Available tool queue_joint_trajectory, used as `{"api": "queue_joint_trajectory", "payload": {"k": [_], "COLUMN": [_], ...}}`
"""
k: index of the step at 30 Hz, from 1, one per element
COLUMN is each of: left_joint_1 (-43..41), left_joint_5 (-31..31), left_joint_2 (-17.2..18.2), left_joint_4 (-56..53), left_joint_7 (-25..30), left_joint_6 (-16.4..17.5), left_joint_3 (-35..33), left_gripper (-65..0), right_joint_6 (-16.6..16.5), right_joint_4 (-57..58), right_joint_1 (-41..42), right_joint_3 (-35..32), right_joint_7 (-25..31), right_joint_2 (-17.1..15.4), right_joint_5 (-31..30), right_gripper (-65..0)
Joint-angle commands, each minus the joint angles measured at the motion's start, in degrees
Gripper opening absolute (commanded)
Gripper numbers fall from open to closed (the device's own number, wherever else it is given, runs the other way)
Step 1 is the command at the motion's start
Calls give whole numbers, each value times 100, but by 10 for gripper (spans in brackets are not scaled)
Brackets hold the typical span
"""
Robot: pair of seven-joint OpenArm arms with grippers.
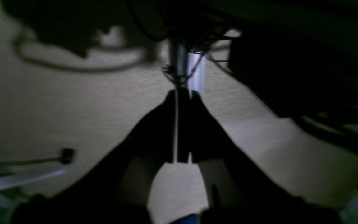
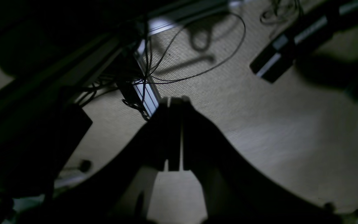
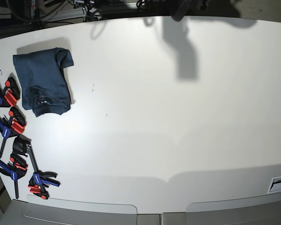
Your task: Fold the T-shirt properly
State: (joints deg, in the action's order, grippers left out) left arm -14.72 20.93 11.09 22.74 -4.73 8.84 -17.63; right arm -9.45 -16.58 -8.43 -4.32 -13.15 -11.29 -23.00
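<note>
The dark teal-blue T-shirt (image 3: 42, 86) lies folded into a compact rectangle at the far left of the white table (image 3: 168, 131), its collar label facing up near the front edge of the bundle. Neither arm shows over the table in the base view. In the left wrist view my left gripper (image 1: 183, 93) is shut, its dark fingers pressed together with nothing between them. My right gripper (image 2: 174, 100) is shut and empty too. Both wrist cameras look at beige carpet, not at the shirt.
Several blue and red clamps (image 3: 11, 124) line the table's left edge, close to the shirt. An arm's shadow (image 3: 183, 51) falls on the table's far middle. Under the grippers are loose black cables (image 2: 197, 71) and an aluminium post (image 1: 194, 70) on the floor.
</note>
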Motion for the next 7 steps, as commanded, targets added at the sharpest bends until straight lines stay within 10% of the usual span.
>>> {"api": "queue_joint_trajectory", "payload": {"k": [1, 7], "left_joint_1": [-31, -31], "left_joint_5": [136, 514], "left_joint_2": [24, -116], "left_joint_4": [11, 11], "left_joint_7": [2, 15], "left_joint_6": [9, 11], "left_joint_3": [2, 2], "left_gripper": [-650, -650], "right_joint_6": [-22, -201], "right_joint_4": [-9, -42], "right_joint_1": [15, 15], "right_joint_3": [107, 365], "right_joint_7": [2, 2], "right_joint_2": [-44, -42], "right_joint_5": [-20, -20], "right_gripper": [-650, -650]}}
